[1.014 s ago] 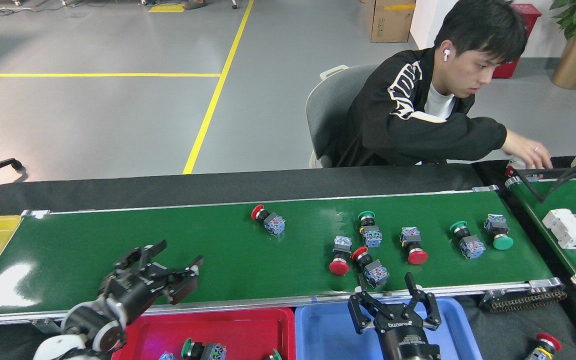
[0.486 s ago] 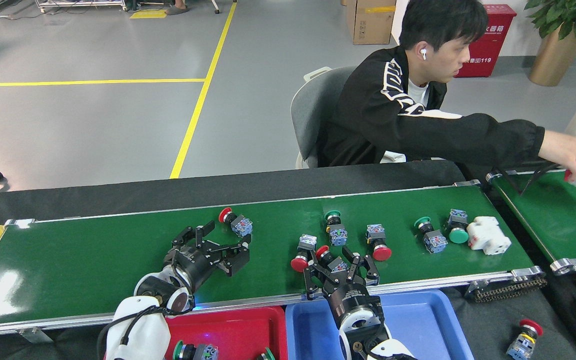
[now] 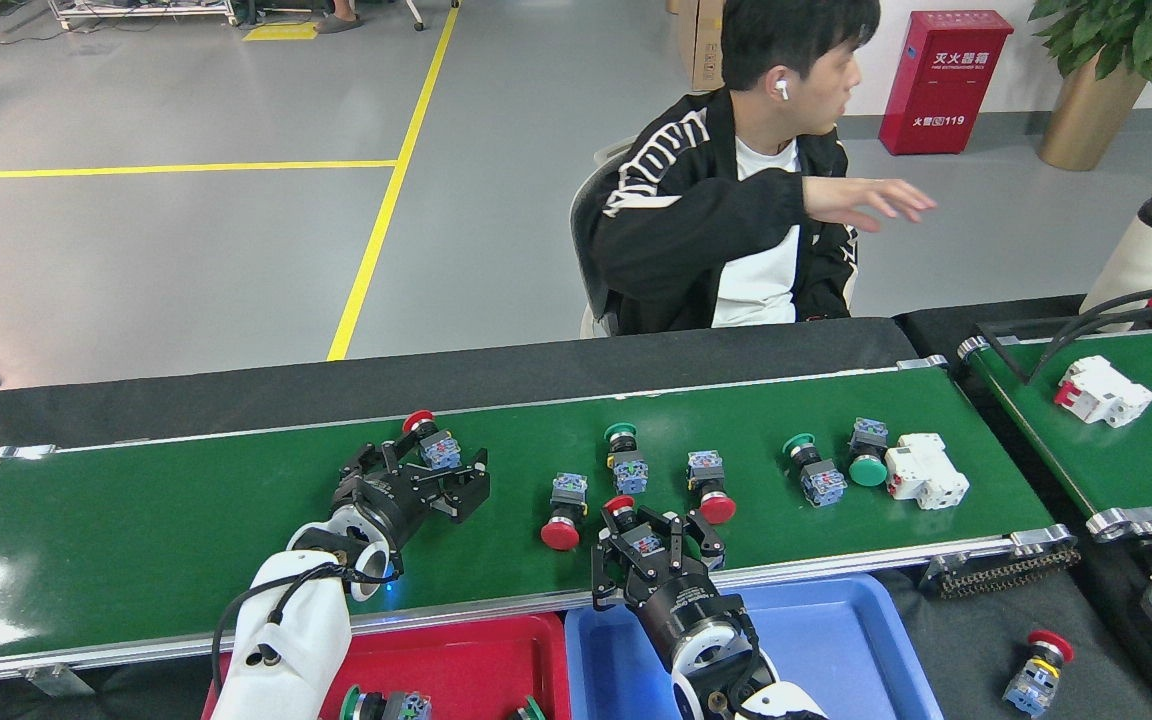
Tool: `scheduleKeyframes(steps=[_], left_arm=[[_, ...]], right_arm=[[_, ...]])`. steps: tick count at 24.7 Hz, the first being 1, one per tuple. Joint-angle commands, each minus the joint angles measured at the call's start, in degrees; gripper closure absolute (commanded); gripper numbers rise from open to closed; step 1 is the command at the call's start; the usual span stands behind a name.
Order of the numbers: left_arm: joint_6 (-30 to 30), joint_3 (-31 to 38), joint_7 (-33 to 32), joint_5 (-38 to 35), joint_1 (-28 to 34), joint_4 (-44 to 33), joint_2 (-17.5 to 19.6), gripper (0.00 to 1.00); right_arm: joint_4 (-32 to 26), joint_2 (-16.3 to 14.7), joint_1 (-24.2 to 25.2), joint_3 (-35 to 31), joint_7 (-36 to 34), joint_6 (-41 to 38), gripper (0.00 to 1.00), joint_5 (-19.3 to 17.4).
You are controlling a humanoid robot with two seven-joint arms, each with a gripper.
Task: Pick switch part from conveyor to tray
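Belt parts (image 3: 706, 485) leftward, white breaker (image 3: 926, 470) behind.

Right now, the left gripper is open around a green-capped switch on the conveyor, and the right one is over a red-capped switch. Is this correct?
One detail is wrong. In the head view, the switch between the open fingers of the left gripper has a red cap, not green. The right gripper is indeed at a red-capped switch on the conveyor.

There is a single view, taken from the robot's head, looking forward and steeply down across the conveyor (image 3: 186, 520), which runs left to right through the middle of the picture. The trays sit close below at the bottom edge, the arms rise from there, and a seated person (image 3: 726, 220) and open floor (image 3: 186, 250) lie beyond, farther off.
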Motion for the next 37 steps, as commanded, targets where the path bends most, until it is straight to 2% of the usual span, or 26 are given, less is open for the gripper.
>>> scheduleKeyframes(steps=[1,2,4,5,6,7,8,10,13,15,17,19,22,25,27,30,32,34,35,36,37], left_arm=[[2.1,0.0,2.3,-0.4,-2.6,2.7,0.6,0.02],[2.3,0.0,3.2,-0.4,-3.1,3.9,1.1,0.06],[2.2,0.1,3.6,-0.3,-3.3,4.2,2.2,0.23],[1.6,0.0,3.7,-0.1,-3.3,4.2,2.7,0.36],[1.4,0.0,4.0,-0.1,-3.3,4.2,3.2,0.57],[1.2,0.1,4.4,-0.1,-3.3,4.4,3.6,0.79],[1.2,0.1,4.5,-0.1,-3.3,4.4,3.6,0.81],[0.6,0.1,4.9,0.3,-3.1,4.1,3.9,0.84],[-3.2,0.6,4.9,1.9,-2.1,2.5,3.9,0.85],[-6.1,0.7,4.6,4.0,0.6,-3.3,4.6,0.85],[-8.4,1.0,4.1,5.7,5.2,-10.3,6.8,0.85],[-10.8,0.9,3.9,8.7,11.0,-18.5,8.6,0.85],[-13.4,0.9,3.0,9.5,18.7,-28.1,9.7,0.85],[-17.9,1.5,3.1,9.6,28.6,-39.3,11.4,0.85],[-22.8,4.1,3.6,9.7,35.9,-46.5,13.1,0.84],[-29.6,9.8,5.7,10.0,45.0,-55.0,13.6,0.84],[-29.6,11.9,6.0,9.8,49.0,-57.5,13.8,0.84],[-29.6,12.0,6.2,9.3,50.9,-58.1,14.5,0.8],[-29.6,11.8,6.4,9.2,51.0,-58.1,15.7,0.66],[-29.6,11.8,6.4,9.1,51.0,-58.0,16.9,0.48],[-29.6,11.7,6.5,9.1,50.7,-57.9,17.7,0.0]], right_arm=[[-4.3,0.0,-0.2,-0.2,0.3,-2.0,0.88,-0.9],[-7.2,0.0,0.9,0.1,0.4,-3.7,0.88,-1.3],[-12.2,-0.1,4.8,0.1,0.3,-8.2,0.88,-1.4],[-14.8,-0.2,6.9,0.2,0.3,-12.1,0.88,-1.4],[-16.7,-0.2,9.2,0.2,0.4,-16.8,0.88,-1.4],[-17.3,0.2,11.3,0.6,0.8,-21.2,0.83,-1.2],[-17.2,0.5,11.9,1.5,1.2,-22.7,0.73,-1.2],[-16.9,2.5,13.0,4.5,3.2,-21.3,0.0,-1.0],[-16.8,3.2,13.3,5.3,4.0,-19.0,0.0,-1.1],[-16.8,3.3,13.1,5.2,4.1,-18.6,0.0,-1.1],[-16.8,3.6,12.8,4.3,4.0,-18.2,0.0,-1.2],[-17.3,3.3,12.5,0.0,3.9,-16.0,0.0,-1.2],[-17.5,3.1,12.1,-8.4,3.6,-12.1,0.0,-1.2],[-17.6,2.2,12.3,-16.5,1.6,-9.4,0.0,-1.2],[-18.5,0.1,13.2,-20.7,-1.6,-9.1,0.0,-1.2],[-23.6,-1.0,19.5,-22.4,-5.0,-8.3,0.0,-1.0],[-26.0,-1.1,23.5,-22.4,-5.2,-5.2,0.0,-0.7],[-25.7,-1.2,24.8,-22.3,-5.2,-2.1,0.0,2.0],[-25.4,-0.9,24.7,-22.1,-5.1,-1.3,0.0,3.6],[-24.9,-0.4,24.4,-21.8,-5.1,-0.6,0.0,5.0],[-24.2,0.6,23.7,-21.1,-4.8,0.1,0.0,6.4]])
